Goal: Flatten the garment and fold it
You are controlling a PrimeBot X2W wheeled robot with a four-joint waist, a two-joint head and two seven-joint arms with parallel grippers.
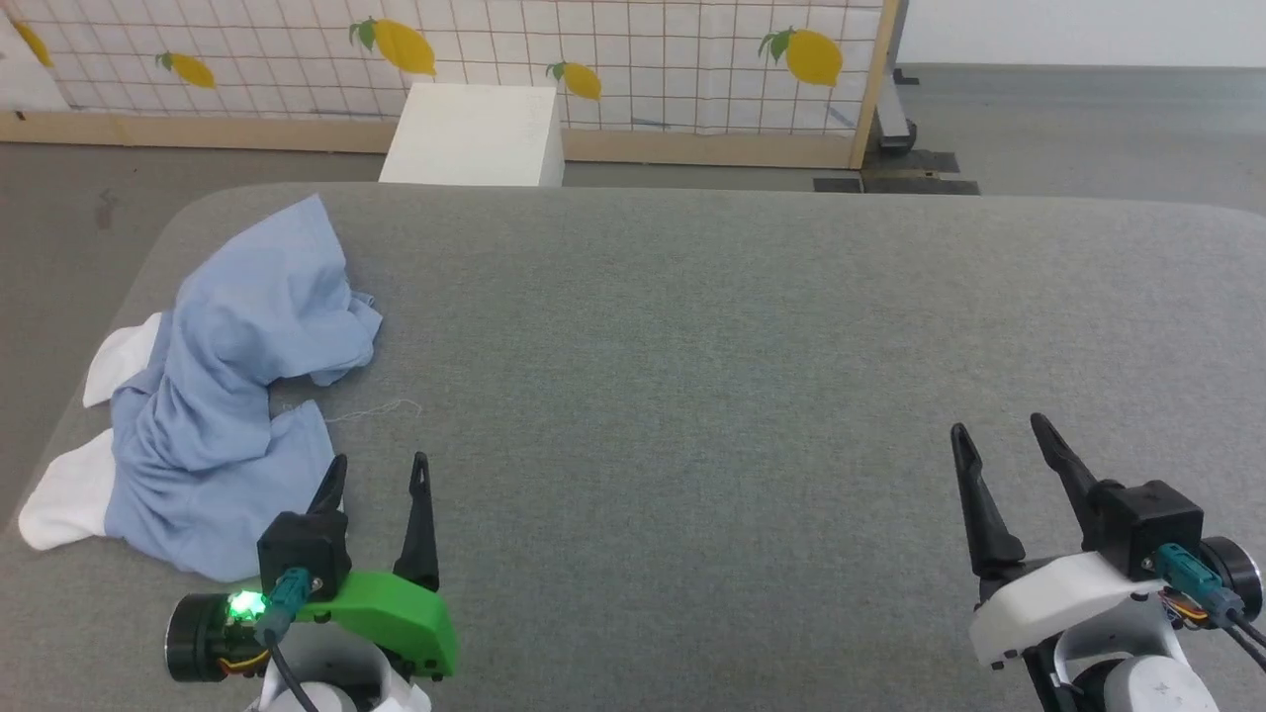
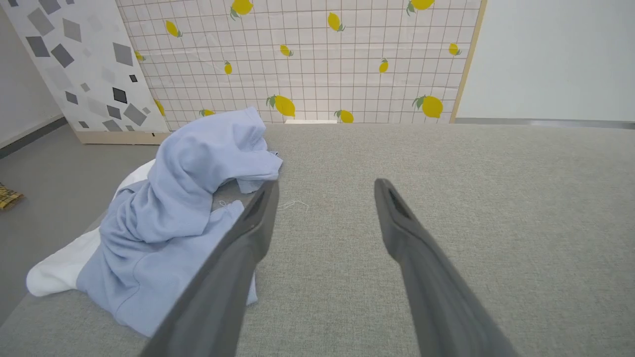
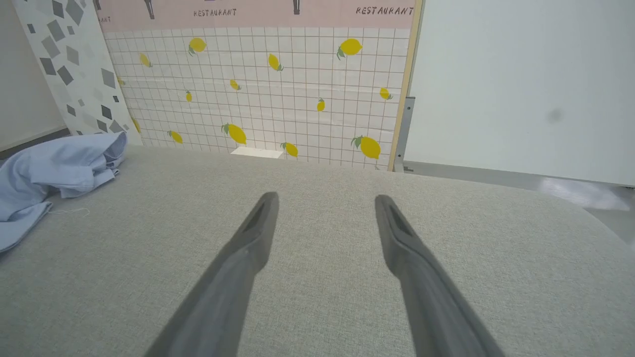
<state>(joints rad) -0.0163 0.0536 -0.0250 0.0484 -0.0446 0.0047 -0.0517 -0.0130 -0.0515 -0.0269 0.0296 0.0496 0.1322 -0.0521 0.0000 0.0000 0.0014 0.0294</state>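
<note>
crumpled light blue knit garment [image 1: 227, 396] with white sleeves on grey fabric table [image 1: 692, 376], left gripper [image 1: 381, 473] just beside it, right gripper [image 1: 999, 435] well apart, both jaws spread wide, holding nothing.

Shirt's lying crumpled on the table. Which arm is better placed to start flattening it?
Left, probably. The left gripper, open, sits right beside the crumpled light blue shirt near the left edge of the grey table; the right gripper, also open, is far off on the opposite side.

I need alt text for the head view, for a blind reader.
A crumpled light blue garment lies at the left edge of a grey table. The left gripper and the right gripper, both open and empty, show at the bottom.
</note>
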